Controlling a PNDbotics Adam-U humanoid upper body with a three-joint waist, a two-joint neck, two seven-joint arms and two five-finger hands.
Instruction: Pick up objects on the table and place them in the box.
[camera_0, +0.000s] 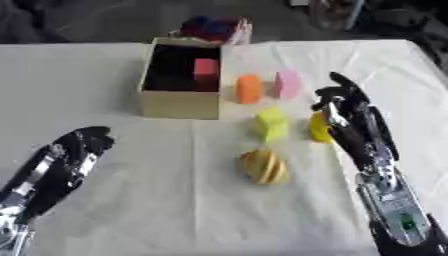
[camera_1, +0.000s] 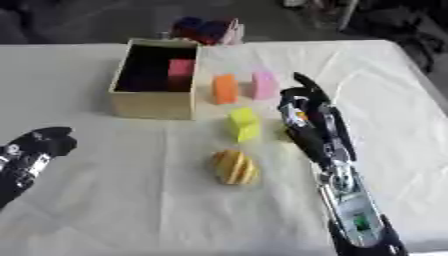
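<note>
- Holding still above table: right hand (camera_0: 339, 107), fingers apparently curled beside yellow piece (camera_0: 319, 128); hold on it not discernible.
- Lying just left of that hand: yellow block (camera_0: 271, 124), orange block (camera_0: 249, 89), pink block (camera_0: 286, 84), striped piece (camera_0: 264, 166).
- Standing farther left on desk (camera_0: 105, 75): box (camera_0: 179, 104), open-topped for deposits, red block (camera_0: 206, 67) inside.
- Resting idle: left hand (camera_0: 74, 147), lower left, holding nothing.

Looks like a robot test room, not a home: a table (camera_0: 105, 210) under a white cloth, toy blocks (camera_0: 271, 124) and a small box (camera_0: 179, 104) near its far edge, bare grey floor (camera_0: 114, 20) behind.
</note>
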